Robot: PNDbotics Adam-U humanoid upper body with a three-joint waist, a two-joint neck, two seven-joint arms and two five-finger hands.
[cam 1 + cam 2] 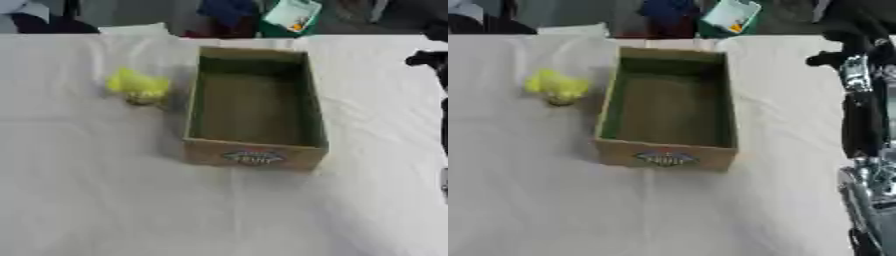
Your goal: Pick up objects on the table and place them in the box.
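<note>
An open cardboard box (254, 150) stands in the middle of the white-covered table (105, 200), long side running away from me, a printed label on its near wall. I see nothing inside it. A small yellow object (137, 86) lies on the cloth just left of the box, near its far half. My right arm rises along the right edge, and its dark hand (839, 54) hovers above the cloth to the right of the box's far corner, apart from both box and yellow object. The hand is too blurred to read. My left hand shows in no view.
Beyond the table's far edge hangs a white and teal package (292, 15), with dark and blue shapes (224, 14) beside it. A white lump (131, 29) sits at the far left edge. Bare cloth spreads in front of the box.
</note>
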